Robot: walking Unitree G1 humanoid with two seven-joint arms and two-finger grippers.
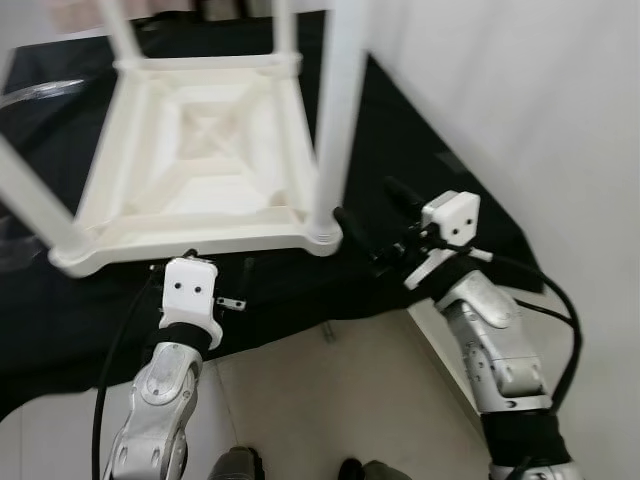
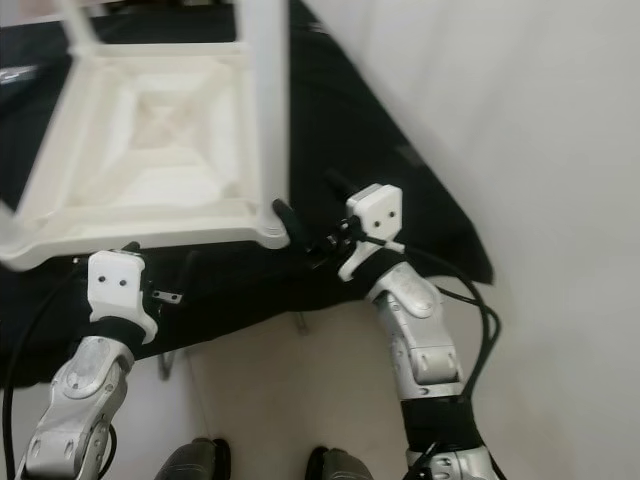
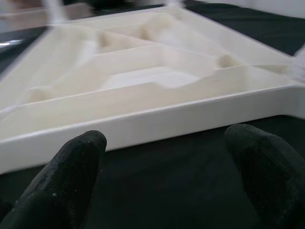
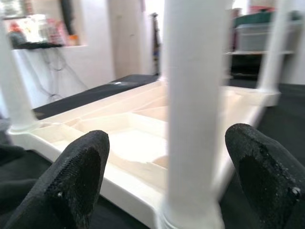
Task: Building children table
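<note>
The white table (image 1: pixel 200 160) lies upside down on the black-covered worktop (image 1: pixel 420 150), legs up. The right gripper (image 4: pixel 164 176), fingers apart, points at the near leg (image 1: pixel 335 120); a skewed squeeze could tilt it. The left gripper (image 3: pixel 167 176), also apart, faces the near rim, touching nothing.

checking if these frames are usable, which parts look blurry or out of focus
Left eye view: the upturned white table and its legs smear with motion blur. Left wrist view: the open left pincer has soft black fingertips; the far rim blurs. Right wrist view: the near leg beyond the open right pincer fingers is soft.
</note>
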